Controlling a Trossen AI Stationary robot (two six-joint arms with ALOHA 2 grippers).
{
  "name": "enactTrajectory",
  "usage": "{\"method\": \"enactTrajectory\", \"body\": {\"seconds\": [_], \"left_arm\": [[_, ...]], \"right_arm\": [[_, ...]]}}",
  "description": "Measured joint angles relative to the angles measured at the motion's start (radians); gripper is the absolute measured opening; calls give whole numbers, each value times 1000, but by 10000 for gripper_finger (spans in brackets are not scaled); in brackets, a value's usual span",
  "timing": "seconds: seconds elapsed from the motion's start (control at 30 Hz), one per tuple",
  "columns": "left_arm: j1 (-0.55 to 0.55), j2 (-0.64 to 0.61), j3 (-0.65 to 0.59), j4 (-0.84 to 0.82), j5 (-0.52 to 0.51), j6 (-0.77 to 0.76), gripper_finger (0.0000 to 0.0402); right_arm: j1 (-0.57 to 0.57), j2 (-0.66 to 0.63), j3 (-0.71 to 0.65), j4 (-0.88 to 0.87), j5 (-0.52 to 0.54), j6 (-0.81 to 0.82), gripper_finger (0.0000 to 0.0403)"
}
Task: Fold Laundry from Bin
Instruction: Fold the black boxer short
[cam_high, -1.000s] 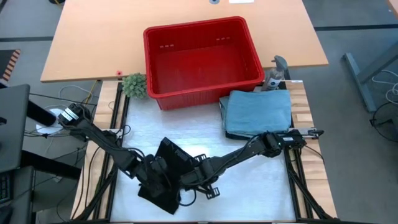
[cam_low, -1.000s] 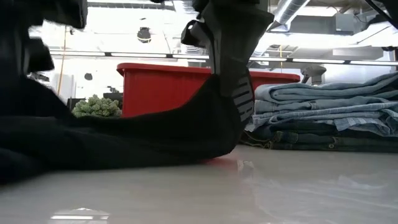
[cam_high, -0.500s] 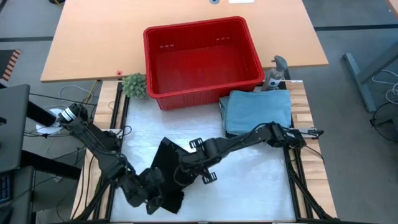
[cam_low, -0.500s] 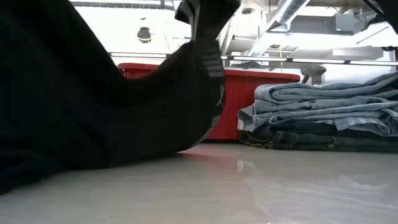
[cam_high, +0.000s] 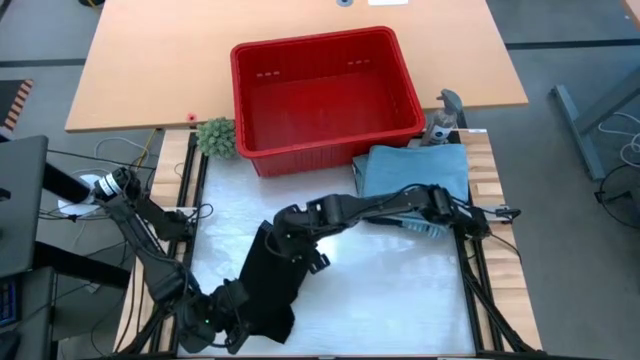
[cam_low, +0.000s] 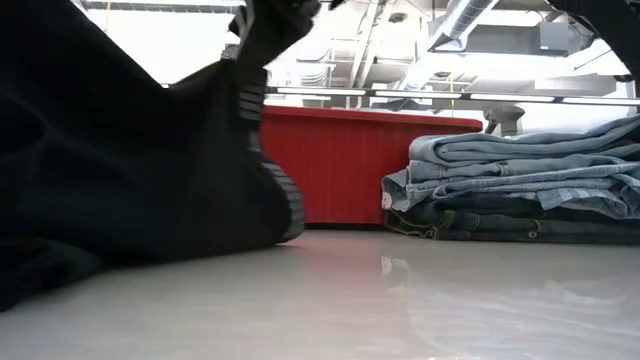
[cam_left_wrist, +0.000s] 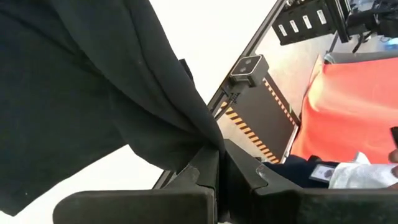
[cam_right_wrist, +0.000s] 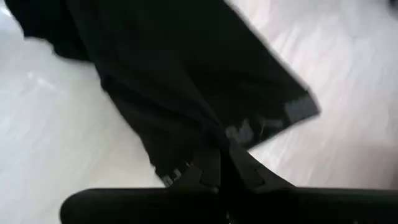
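The white work table (cam_high: 400, 290) carries the whole setup, with a larger wooden table (cam_high: 150, 70) butting against its far edge. The red bin (cam_high: 325, 95) stands at the far middle of the work area, partly on the wooden table, and shows only its bare inside from above. Just beside its right near corner lies a stack of folded denim (cam_high: 415, 178), several light blue layers over darker ones in the low view (cam_low: 520, 190), touching the table and close against the bin wall. A black garment (cam_high: 265, 290) is stretched across the near left part of the white table, running from near the table's middle toward its near left corner; in the low view it fills the left side as a dark mass (cam_low: 120, 180) that sags onto the table. The right arm reaches across from the right edge, and the right gripper (cam_high: 290, 240) is pinched closed on the far end of the black garment, the cloth caught between its fingers in the right wrist view (cam_right_wrist: 221, 165). The left gripper (cam_high: 215, 318) sits at the near left corner, likewise clamped on the near end of the same garment, with the fabric drawn into its closed fingers (cam_left_wrist: 214, 168). A small green plant (cam_high: 215, 137) stands just beside the bin's left near corner.
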Motion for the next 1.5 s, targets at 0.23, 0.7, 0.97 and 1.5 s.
{"method": "enactTrajectory", "body": {"seconds": [0.23, 0.7, 0.97, 1.5], "left_arm": [[2, 0, 0, -12, -2, -6, 0], [-1, 0, -1, -33, 1, -117, 0], [-22, 0, -2, -6, 5, -136, 0], [-21, 0, -2, -31, 2, -122, 0]], "right_arm": [[-58, 3, -14, 145, -97, -53, 23], [-122, 92, -16, 185, -152, -94, 23], [-127, 92, -15, 229, -156, -122, 23], [-141, 169, -17, 298, -176, -128, 73]]}}
